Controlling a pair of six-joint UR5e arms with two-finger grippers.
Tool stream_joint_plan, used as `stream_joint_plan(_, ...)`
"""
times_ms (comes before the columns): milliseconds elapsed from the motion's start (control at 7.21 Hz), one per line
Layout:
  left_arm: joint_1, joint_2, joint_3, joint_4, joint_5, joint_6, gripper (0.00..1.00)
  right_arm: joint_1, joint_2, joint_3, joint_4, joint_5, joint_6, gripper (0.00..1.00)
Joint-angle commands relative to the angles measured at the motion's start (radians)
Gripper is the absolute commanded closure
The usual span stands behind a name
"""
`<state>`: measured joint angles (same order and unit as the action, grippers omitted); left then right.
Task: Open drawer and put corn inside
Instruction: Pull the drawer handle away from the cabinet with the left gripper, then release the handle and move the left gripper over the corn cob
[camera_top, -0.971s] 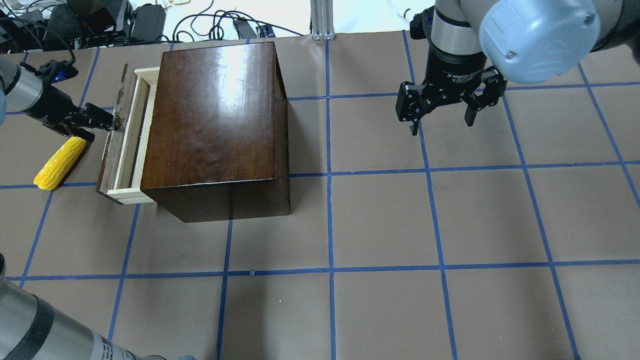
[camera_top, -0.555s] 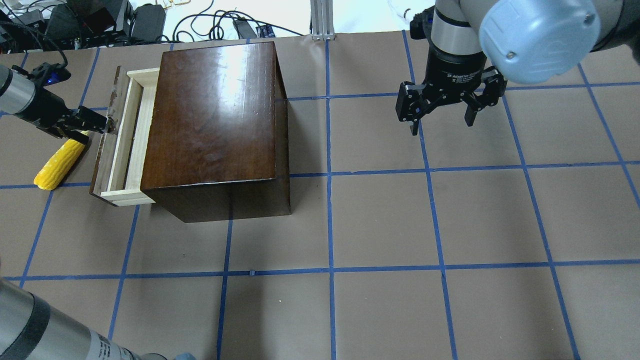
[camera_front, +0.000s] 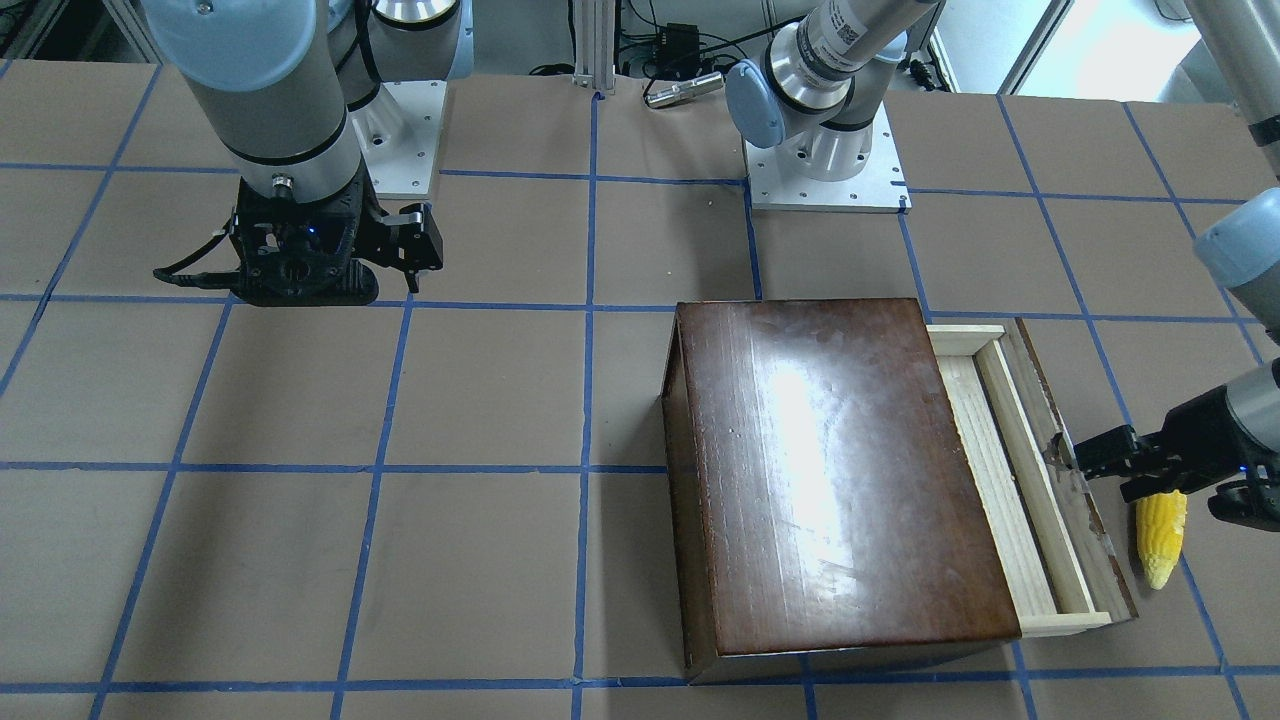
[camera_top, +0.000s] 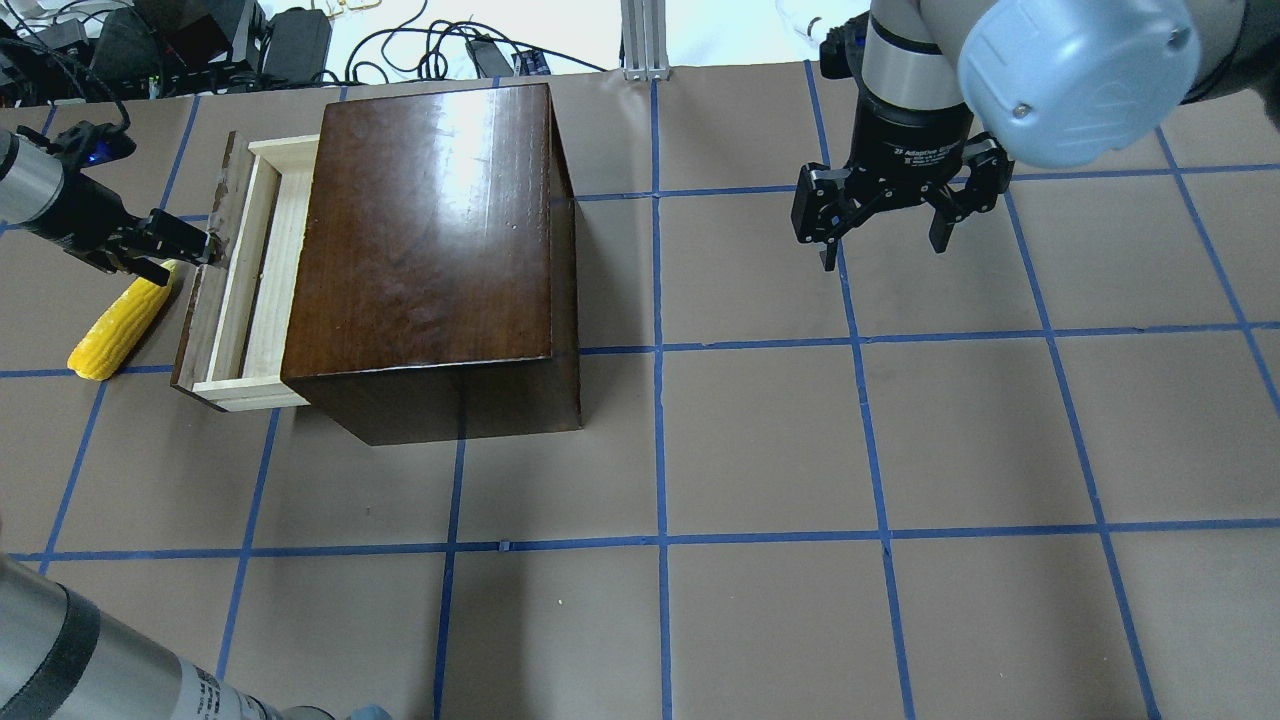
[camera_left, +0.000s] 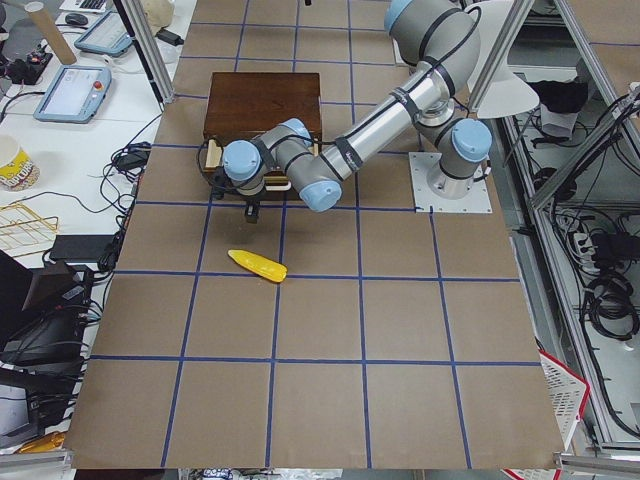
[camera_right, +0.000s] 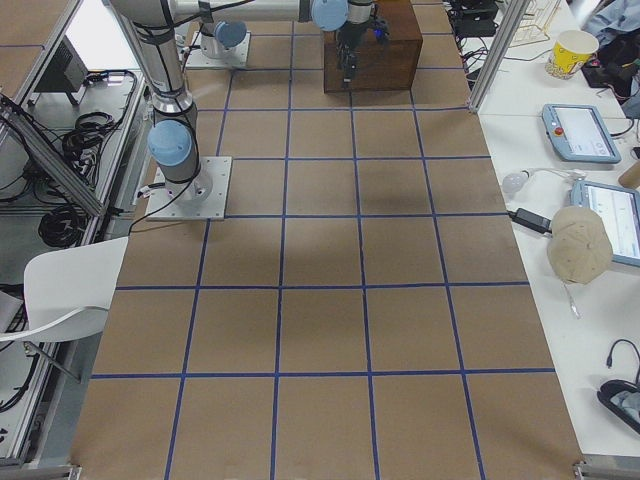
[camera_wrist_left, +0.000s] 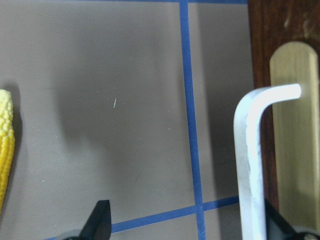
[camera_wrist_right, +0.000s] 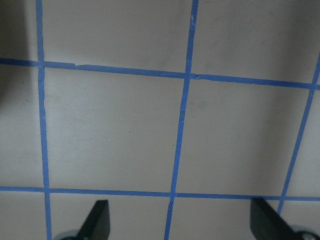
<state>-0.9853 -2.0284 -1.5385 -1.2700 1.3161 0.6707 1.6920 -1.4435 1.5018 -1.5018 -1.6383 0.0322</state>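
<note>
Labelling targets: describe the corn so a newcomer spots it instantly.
Find the glossy dark-brown wooden box; its pale wooden drawer sticks out one side. On the brown paper beyond the drawer's dark front lies a small bumpy yellow toy corn cob, the only yellow thing there.

You see the box (camera_top: 430, 220) in dark-brown wood, its glossy finish throwing back the light. The drawer (camera_top: 262, 270) is pale, bare, matt wood. Its dark front panel (camera_top: 203, 300) looks worn and chipped. The handle (camera_wrist_left: 248, 165) looks like scuffed whitish metal. The corn (camera_top: 118, 325) is bumpy and faintly shiny. The surface (camera_top: 760, 440) is a matt brown, paper-like sheet with smooth blue tape lines (camera_top: 660, 440).
</note>
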Motion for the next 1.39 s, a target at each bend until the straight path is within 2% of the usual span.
stream_joint_plan(0, 0.013, 0.01, 0.003, -0.008, 0.014, 0.0, 0.0, 0.0, 0.0, 0.0, 0.0, 0.0, 0.0, 0.0)
stream_joint_plan(555, 0.022, 0.062, 0.012, -0.041, 0.018, -0.003, 0.0, 0.0, 0.0, 0.0, 0.0, 0.0, 0.0, 0.0)
stream_joint_plan(832, 0.042, 0.057, 0.085, -0.078, 0.083, 0.004, 0.0, 0.0, 0.0, 0.0, 0.0, 0.0, 0.0, 0.0)
stream_joint_plan(971, 0.048, 0.04, 0.083, -0.074, 0.142, 0.1, 0.0, 0.0, 0.0, 0.0, 0.0, 0.0, 0.0, 0.0)
stream_joint_plan(1249, 0.072, 0.027, 0.078, -0.036, 0.157, 0.252, 0.0, 0.0, 0.0, 0.0, 0.0, 0.0, 0.0, 0.0)
